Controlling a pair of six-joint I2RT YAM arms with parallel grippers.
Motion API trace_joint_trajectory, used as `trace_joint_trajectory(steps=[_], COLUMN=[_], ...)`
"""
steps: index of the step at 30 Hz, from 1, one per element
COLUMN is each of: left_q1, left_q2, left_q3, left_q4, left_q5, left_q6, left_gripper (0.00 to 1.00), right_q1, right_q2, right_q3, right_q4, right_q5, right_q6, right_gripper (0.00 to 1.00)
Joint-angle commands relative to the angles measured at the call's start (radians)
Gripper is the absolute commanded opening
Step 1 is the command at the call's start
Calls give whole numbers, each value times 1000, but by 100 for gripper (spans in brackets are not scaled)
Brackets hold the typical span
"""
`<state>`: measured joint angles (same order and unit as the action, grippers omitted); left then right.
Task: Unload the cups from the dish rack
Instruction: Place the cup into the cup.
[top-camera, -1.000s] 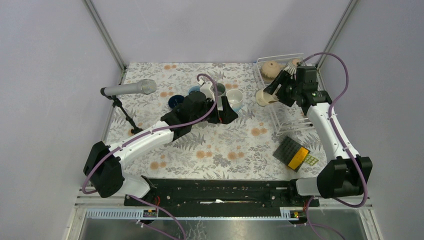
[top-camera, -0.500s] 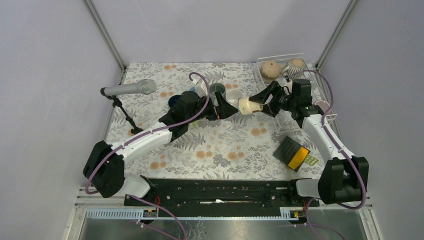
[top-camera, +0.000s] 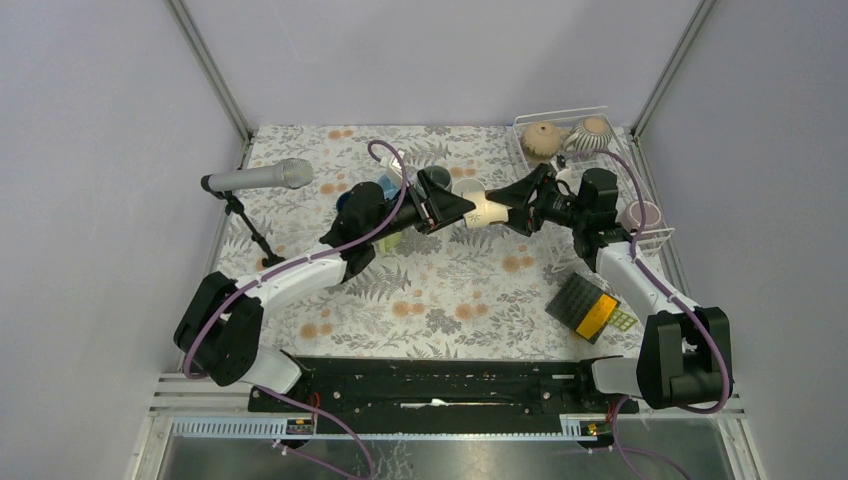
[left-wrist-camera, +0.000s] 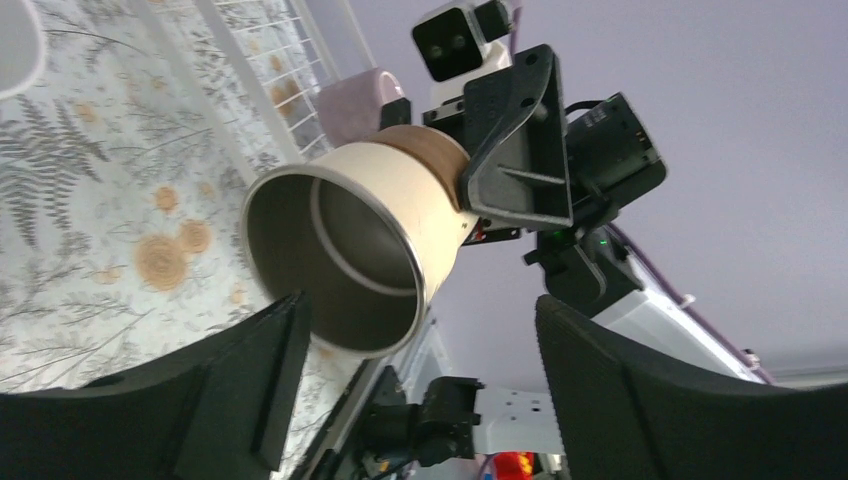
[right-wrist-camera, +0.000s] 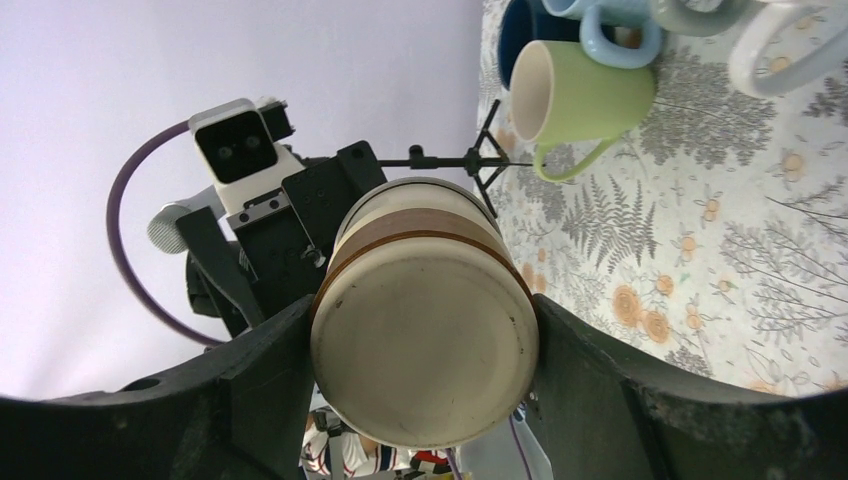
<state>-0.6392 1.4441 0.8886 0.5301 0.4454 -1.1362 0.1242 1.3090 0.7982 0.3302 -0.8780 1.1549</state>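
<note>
Right gripper (top-camera: 512, 206) is clamped on the base end of the cream mug (top-camera: 484, 212), holding it level in mid-air over the table (top-camera: 440, 290), left of the dish rack (top-camera: 560, 112). The mouth faces the left gripper (top-camera: 455, 207), likely a hand-over toward the green mug (right-wrist-camera: 585, 95) and its neighbours. Left jaws stand apart either side of the rim, not yet gripping. The rack holds a tan ribbed mug (top-camera: 545, 140), a striped mug (top-camera: 592, 130) and a pink mug (top-camera: 643, 213).
</note>
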Motion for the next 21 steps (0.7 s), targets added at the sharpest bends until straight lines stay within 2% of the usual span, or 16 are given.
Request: trace_joint_trajectory(steps=[1,6,16,19,21], left_q1=[3,3,3,2,1], left_q2=[17,53,80,82,84], left_q3=[-11,-17,-31,-32,-31], left_q4=[187,280,385,398,400], left_q5=[52,75,90,94,97], left_q6=[-105,-181,-258,-263,-262], left_gripper=[76,62,40,27,22], right_q1=[24,36,52,58,60], right_q2=[-1,11,25,27,28], right_q3=[-11,-22,-31,-31,-30], right_q4=[164,210,258,259,260], right_q5=[-62,-70,-78,-75,-72], right_q6=[80,111,138,137,138], right_gripper=[21,21,22,21,21])
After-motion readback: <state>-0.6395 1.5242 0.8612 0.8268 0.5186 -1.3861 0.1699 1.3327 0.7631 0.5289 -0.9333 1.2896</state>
